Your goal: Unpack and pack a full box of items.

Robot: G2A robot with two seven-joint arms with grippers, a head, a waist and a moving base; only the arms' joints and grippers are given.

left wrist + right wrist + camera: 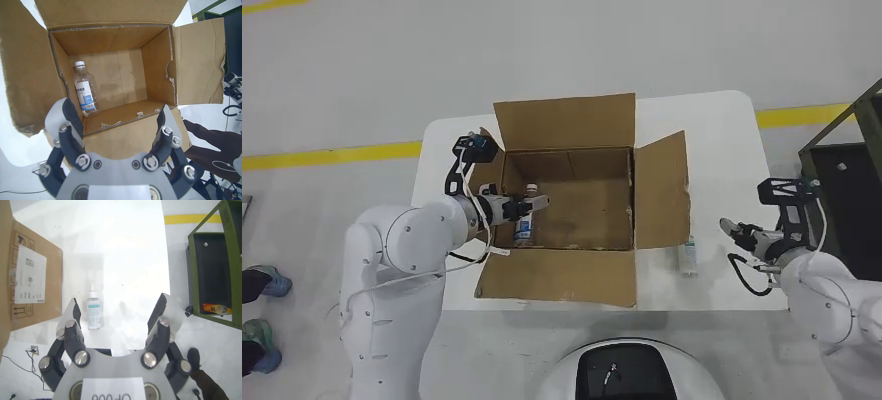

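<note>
An open cardboard box [572,262] stands in the middle of the white table, its flaps folded outward. On the box floor [128,75], along one side wall, lies a clear plastic bottle [86,91] with a white cap and a blue-and-white label. My left gripper [115,106] hangs open above that side of the box [538,203], over the bottle [525,226] and holding nothing. A small clear spray bottle [93,311] lies on the table beside the box's right flap [689,257]. My right gripper [118,298] is open and empty a little to its right [732,228].
A green cart [211,275] with a dark tray stands off the table's right edge [842,180], with an orange bottle [215,308] in it. The outward flap [37,275] carries a white label. Bare table [712,130] lies behind and right of the box.
</note>
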